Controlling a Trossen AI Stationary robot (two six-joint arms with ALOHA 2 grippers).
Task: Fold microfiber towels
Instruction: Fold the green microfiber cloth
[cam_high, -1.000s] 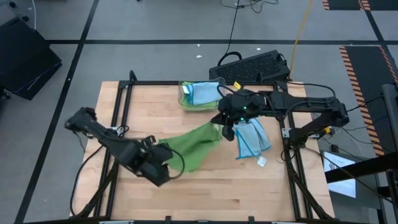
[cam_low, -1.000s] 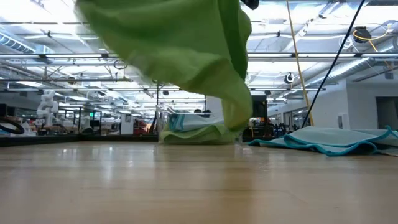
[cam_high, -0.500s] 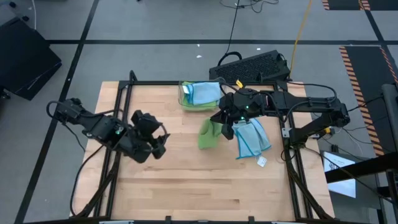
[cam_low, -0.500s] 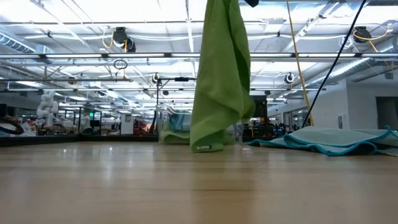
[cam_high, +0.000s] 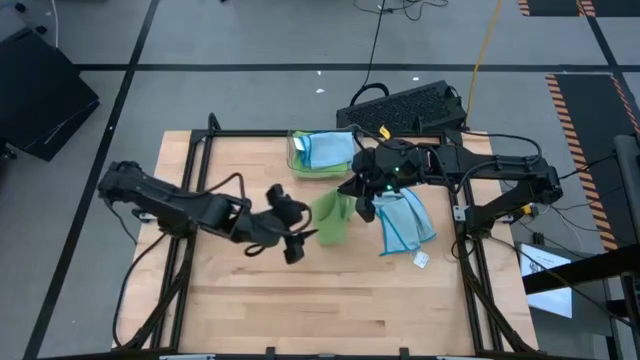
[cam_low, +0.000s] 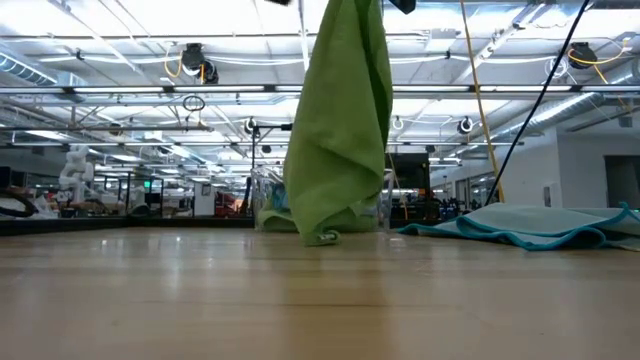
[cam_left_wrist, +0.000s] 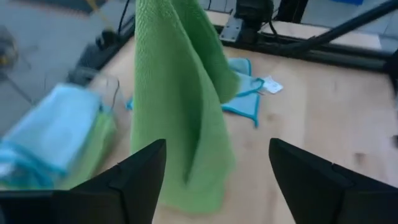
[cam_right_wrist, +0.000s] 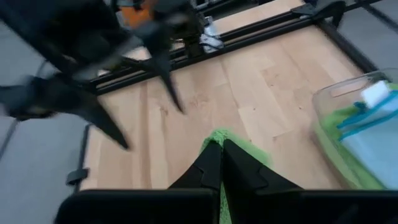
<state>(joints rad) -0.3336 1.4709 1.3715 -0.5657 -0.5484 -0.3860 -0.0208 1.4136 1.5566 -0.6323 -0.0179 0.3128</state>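
Your right gripper (cam_high: 358, 197) stays pinched on the green towel (cam_low: 335, 130), hanging it above the table (cam_high: 400, 300) so a free corner presents; left gripper (cam_high: 297, 240), jaws apart, sits beside the lower edge

Soft, nubby lime-green cloth towel (cam_left_wrist: 180, 118) hanging from my right pincer (cam_right_wrist: 219, 163), matt black plastic fingers (cam_left_wrist: 314, 180) on my left pincer (cam_left_wrist: 214, 180), smooth pale wood tabletop (cam_high: 330, 300) with faint sheen, clear glossy plastic bin (cam_right_wrist: 348, 106), fuzzy light-blue towel (cam_high: 405, 222)

hanging green towel (cam_high: 331, 217) mid-table, front boards bare
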